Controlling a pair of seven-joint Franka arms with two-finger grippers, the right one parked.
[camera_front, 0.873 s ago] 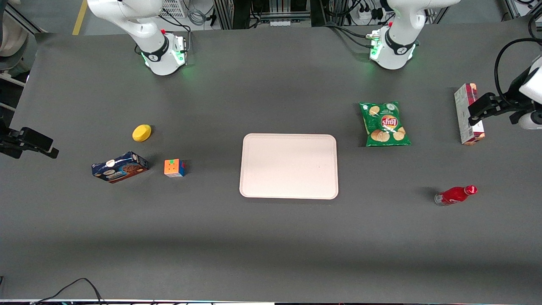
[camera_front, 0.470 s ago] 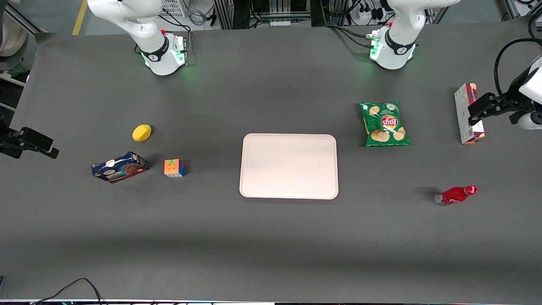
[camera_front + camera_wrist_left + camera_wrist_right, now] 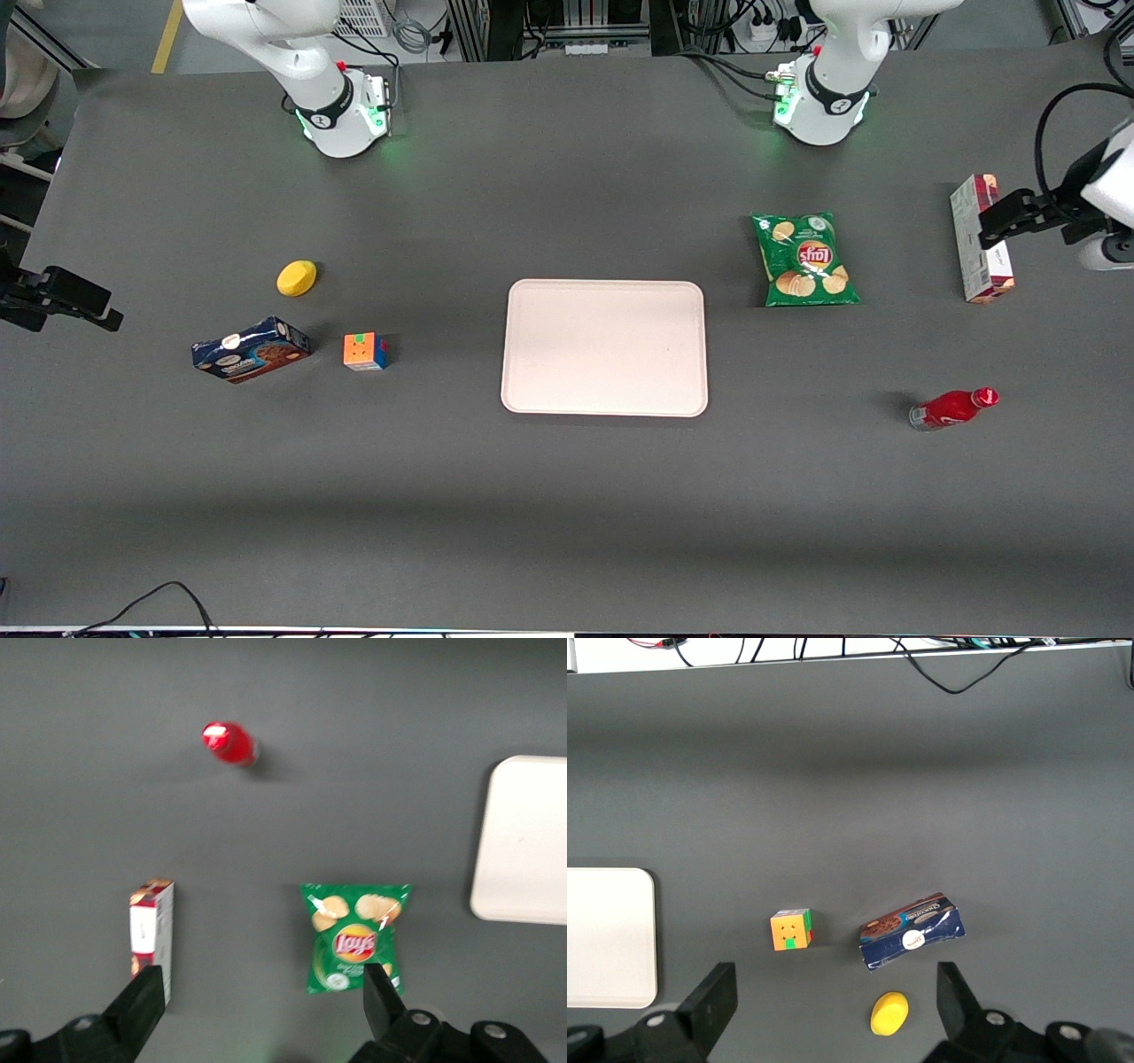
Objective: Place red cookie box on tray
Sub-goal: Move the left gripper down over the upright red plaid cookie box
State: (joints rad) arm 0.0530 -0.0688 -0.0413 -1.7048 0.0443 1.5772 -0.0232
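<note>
The red cookie box (image 3: 986,271) lies flat near the working arm's end of the table, its long side running toward the front camera. My left gripper (image 3: 1001,224) hovers above it, partly covering its middle. In the left wrist view the gripper (image 3: 261,1001) is open, its fingers far apart with part of the green chips bag between them. One finger (image 3: 142,1003) overlaps an end of the red cookie box (image 3: 152,928). The pale pink tray (image 3: 604,347) sits at the table's middle and holds nothing; its edge (image 3: 524,842) shows in the wrist view.
A green chips bag (image 3: 804,259) lies between the box and the tray. A small red bottle (image 3: 952,409) lies nearer the camera. Toward the parked arm's end are a blue cookie box (image 3: 251,348), a colour cube (image 3: 365,351) and a yellow object (image 3: 297,277).
My left gripper has drifted slightly away from the front camera above the red cookie box. Nothing else has moved.
</note>
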